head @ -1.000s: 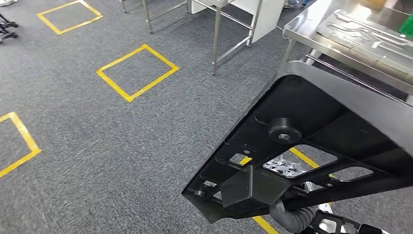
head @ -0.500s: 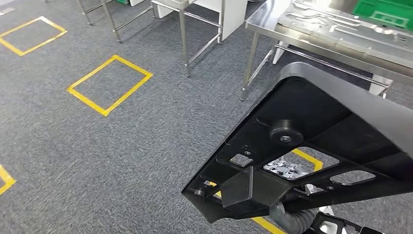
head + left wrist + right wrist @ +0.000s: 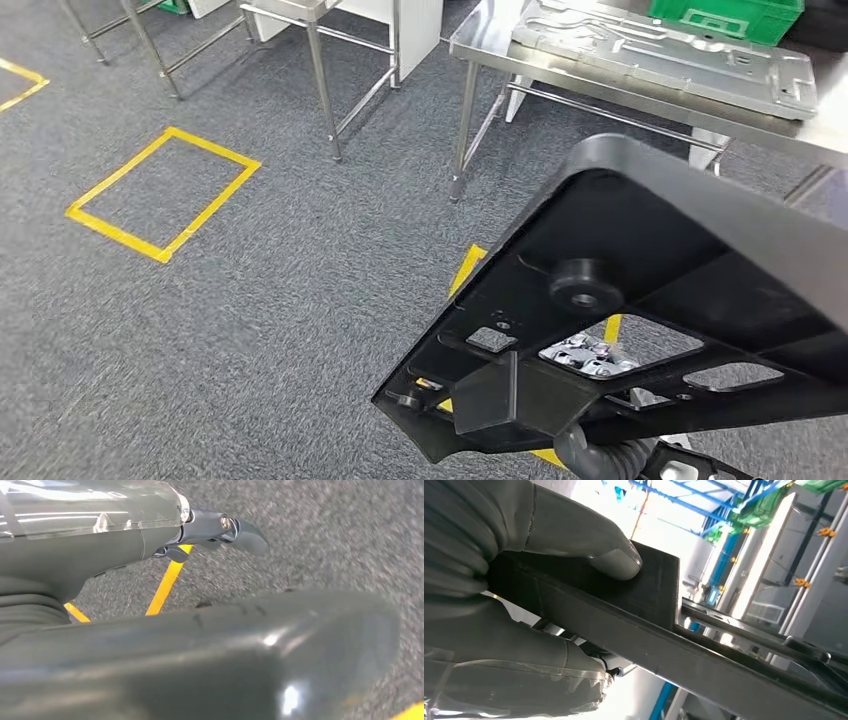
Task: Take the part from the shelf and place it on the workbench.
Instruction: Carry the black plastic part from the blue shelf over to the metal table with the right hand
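Above the grey carpet (image 3: 250, 320), low and to my right in the head view: one large black part (image 3: 640, 300), a moulded panel held tilted, its ribbed underside facing my camera. It carries a round boss (image 3: 583, 283) near its middle and several cut-outs through which shiny metal shows.

Right hand (image 3: 524, 595): clamped on a flat black flange of the part, my thick grey thumb (image 3: 616, 562) pressed on one face and the rest of the hand wrapped against the other. Grip is firm on the edge, seen close in the right wrist view.

Left hand (image 3: 150, 535): open and empty, its own glossy grey thumb crossing the left wrist view in a blur. One dark finger (image 3: 240, 532) juts out past the grey cover over the carpet. This hand does not grip the part.

Workbench (image 3: 480, 40): stainless steel, on thin legs, ahead and to the right, well apart from the part. On it lies a pressed metal sheet (image 3: 670, 55), with a green crate (image 3: 725, 15) at the far edge behind it.

Floor markings: a yellow taped square (image 3: 165, 190) to the left; further yellow tape (image 3: 465, 270) showing under the part's near edge. A second steel frame table (image 3: 320, 30) stands to the left of the workbench.
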`<state>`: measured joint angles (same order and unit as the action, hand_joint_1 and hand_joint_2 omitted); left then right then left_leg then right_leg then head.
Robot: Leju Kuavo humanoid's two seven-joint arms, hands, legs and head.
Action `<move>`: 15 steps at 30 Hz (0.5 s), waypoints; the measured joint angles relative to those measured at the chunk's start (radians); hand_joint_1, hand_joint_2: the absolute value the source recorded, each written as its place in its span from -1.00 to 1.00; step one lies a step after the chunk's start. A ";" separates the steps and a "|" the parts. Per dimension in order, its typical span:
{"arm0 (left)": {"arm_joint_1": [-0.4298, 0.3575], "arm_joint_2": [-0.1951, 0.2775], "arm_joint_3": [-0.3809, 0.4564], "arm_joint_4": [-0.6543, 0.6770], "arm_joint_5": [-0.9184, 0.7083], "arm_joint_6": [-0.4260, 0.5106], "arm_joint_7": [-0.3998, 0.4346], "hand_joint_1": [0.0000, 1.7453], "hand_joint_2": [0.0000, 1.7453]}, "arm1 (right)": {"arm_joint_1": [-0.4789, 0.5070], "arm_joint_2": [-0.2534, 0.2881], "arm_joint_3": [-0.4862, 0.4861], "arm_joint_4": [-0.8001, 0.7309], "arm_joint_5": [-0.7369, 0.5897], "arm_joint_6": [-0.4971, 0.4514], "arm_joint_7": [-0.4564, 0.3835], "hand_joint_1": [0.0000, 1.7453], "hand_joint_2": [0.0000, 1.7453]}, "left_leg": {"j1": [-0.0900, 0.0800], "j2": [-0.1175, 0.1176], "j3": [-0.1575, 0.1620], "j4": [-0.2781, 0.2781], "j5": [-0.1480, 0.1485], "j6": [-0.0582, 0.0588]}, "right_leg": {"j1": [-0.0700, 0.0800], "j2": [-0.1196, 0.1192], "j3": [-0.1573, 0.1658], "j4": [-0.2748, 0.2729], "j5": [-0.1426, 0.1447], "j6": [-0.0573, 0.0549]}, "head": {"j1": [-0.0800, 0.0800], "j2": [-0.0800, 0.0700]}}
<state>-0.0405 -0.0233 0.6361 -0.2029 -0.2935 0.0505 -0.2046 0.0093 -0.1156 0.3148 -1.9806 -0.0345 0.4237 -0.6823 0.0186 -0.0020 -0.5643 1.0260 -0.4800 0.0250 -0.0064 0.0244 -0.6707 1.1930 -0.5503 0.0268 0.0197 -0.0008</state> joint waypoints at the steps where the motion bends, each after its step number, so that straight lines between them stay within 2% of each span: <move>1: 0.000 0.000 0.002 0.000 0.001 -0.003 0.000 -1.00 -1.00 | 0.002 0.000 0.000 -0.001 0.000 0.000 0.000 0.96 1.00 | -0.001 0.012 0.000 0.000 -0.002 0.001 | -0.001 -0.012 -0.036 0.065 -0.024 0.003 | 0.000 0.000; 2: 0.001 0.000 0.005 0.000 0.002 -0.004 -0.001 -1.00 -1.00 | 0.005 0.000 0.000 -0.001 0.000 0.000 0.000 0.96 1.00 | -0.001 0.024 0.002 0.000 -0.004 0.001 | -0.003 -0.018 -0.060 0.107 -0.032 0.004 | 0.000 0.000; 3: 0.001 0.000 0.007 0.000 0.002 -0.005 -0.003 -1.00 -1.00 | 0.007 0.000 0.000 -0.001 0.000 0.000 0.000 0.96 1.00 | -0.002 0.035 0.004 0.000 -0.006 0.000 | -0.004 -0.020 -0.067 0.112 -0.021 0.003 | 0.000 0.000; 4: 0.000 0.000 0.008 0.000 0.003 -0.005 -0.005 -1.00 -1.00 | 0.009 0.000 0.000 -0.003 0.000 0.000 0.000 0.96 1.00 | -0.002 0.046 0.007 0.000 -0.009 -0.001 | -0.003 -0.024 -0.052 0.079 0.007 0.000 | 0.000 0.000; 5: 0.000 -0.001 0.010 0.000 0.003 -0.004 -0.008 -1.00 -1.00 | 0.010 0.000 0.000 -0.005 0.001 0.000 0.001 0.96 1.00 | -0.003 0.056 0.012 0.000 -0.012 -0.003 | -0.001 -0.032 -0.018 0.013 0.044 -0.005 | 0.000 0.000; 7: -0.001 -0.002 0.011 0.000 0.002 -0.004 -0.012 -1.00 -1.00 | 0.011 0.000 0.000 -0.012 0.002 0.000 0.001 0.96 1.00 | -0.006 0.073 0.022 -0.001 -0.019 -0.009 | 0.010 -0.070 0.049 -0.117 0.090 -0.022 | 0.000 0.000; 8: -0.001 -0.003 0.012 0.000 0.001 -0.003 -0.014 -1.00 -1.00 | 0.011 0.000 0.000 -0.016 0.003 0.000 0.000 0.96 1.00 | -0.008 0.082 0.025 -0.002 -0.022 -0.013 | 0.016 -0.081 0.066 -0.152 0.097 -0.028 | 0.000 0.000; 9: -0.002 -0.004 0.012 0.000 0.000 -0.003 -0.015 -1.00 -1.00 | 0.012 0.000 0.000 -0.020 0.004 0.000 0.000 0.96 1.00 | -0.008 0.090 0.028 -0.003 -0.024 -0.018 | 0.021 -0.085 0.070 -0.164 0.094 -0.033 | -0.001 0.000; 11: -0.005 -0.004 0.014 0.000 0.000 -0.003 -0.016 -1.00 -1.00 | 0.016 0.000 0.000 -0.025 0.004 0.001 0.000 0.96 1.00 | -0.008 0.104 0.036 -0.008 -0.029 -0.029 | 0.018 -0.062 0.072 -0.172 0.097 -0.039 | -0.001 0.000; 13: -0.006 -0.003 0.015 -0.001 -0.001 -0.002 -0.017 -1.00 -1.00 | 0.019 0.001 0.000 -0.030 0.005 0.002 0.000 0.96 1.00 | -0.007 0.073 0.031 0.021 -0.051 -0.039 | 0.009 -0.043 0.084 -0.187 0.103 -0.047 | -0.002 0.000; 15: -0.004 -0.003 0.017 -0.002 -0.002 -0.003 -0.017 -1.00 -1.00 | 0.019 0.002 0.000 -0.033 0.005 0.005 0.000 0.96 1.00 | -0.005 0.024 -0.019 0.128 -0.107 -0.045 | 0.005 -0.026 0.092 -0.194 0.104 -0.053 | -0.004 0.000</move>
<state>-0.0448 -0.0267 0.6534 -0.2050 -0.2953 0.0478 -0.2212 0.0279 -0.1131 0.3150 -2.0134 -0.0299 0.4291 -0.6823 0.0134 0.0225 -0.5831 1.1543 -0.5872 -0.0196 -0.0011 -0.0012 -0.5792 0.9988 -0.4460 -0.0266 0.0155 -0.0008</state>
